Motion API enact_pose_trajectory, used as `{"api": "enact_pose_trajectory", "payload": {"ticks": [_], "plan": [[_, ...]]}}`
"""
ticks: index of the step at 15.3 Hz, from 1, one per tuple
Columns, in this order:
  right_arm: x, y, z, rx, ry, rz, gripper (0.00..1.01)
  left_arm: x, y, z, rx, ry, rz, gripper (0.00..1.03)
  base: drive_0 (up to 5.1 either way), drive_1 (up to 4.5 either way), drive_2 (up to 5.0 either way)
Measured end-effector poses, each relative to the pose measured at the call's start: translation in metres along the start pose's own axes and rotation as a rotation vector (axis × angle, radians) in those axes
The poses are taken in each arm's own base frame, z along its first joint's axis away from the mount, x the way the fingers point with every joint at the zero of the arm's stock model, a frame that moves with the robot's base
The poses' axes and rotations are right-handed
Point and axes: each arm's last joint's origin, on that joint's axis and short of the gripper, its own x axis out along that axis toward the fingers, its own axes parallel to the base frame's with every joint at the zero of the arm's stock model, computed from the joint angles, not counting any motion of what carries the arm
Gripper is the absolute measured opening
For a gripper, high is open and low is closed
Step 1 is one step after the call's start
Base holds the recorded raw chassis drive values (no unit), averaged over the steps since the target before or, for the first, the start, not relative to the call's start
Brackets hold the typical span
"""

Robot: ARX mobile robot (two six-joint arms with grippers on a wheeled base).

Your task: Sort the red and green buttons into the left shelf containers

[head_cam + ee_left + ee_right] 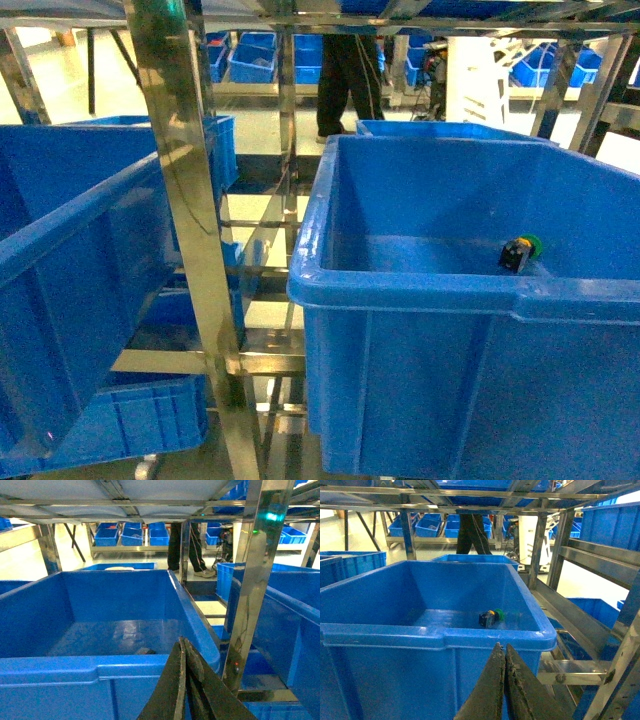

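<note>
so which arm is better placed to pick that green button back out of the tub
Right. The right gripper sits shut just outside the tub holding the green button. The left gripper faces the other tub, past the steel upright.

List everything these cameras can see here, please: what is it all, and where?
Green button: one, green cap on a black body, lying on the floor of the right tub, near its right wall.
Large tubs: several, blue; the right tub and the left tub sit on either side of the upright.
Shelf upright: shiny steel, between those two tubs.
Small bins: several, blue, on racks in the background.
Person: one, dark trousers, only the legs showing, standing behind the shelf.
Left tool: black, shut, before the left tub.
Right tool: black, shut, before the right tub.
</note>
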Motion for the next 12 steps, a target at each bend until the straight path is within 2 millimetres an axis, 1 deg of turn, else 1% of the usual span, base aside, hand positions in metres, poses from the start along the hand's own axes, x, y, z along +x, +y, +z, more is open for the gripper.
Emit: {"api": "enact_pose_trajectory", "payload": {"ticks": [5,7,8,10,12], "plan": [[0.0,0.0,0.0,0.0,0.0,0.0,0.02,-0.005,0.0,-0.001,0.0,0.007,0.0,0.02,0.0,0.0,0.0],[0.0,0.0,0.0,0.0,0.0,0.0,0.02,-0.014,0.0,-0.006,-0.001,0.044,0.002,0.02,0.0,0.0,0.0],[0.0,0.0,0.0,0.0,0.0,0.0,0.02,-0.015,0.0,-0.002,-0.001,-0.004,-0.002,0.02,0.0,0.0,0.0],[0.0,0.0,0.0,0.0,0.001,0.0,0.02,-0.015,0.0,-0.005,-0.001,0.027,0.002,0.02,0.0,0.0,0.0],[0.0,0.0,0.0,0.0,0.0,0.0,0.02,-0.015,0.0,-0.004,-0.002,0.014,-0.001,0.02,0.0,0.0,0.0]]}}
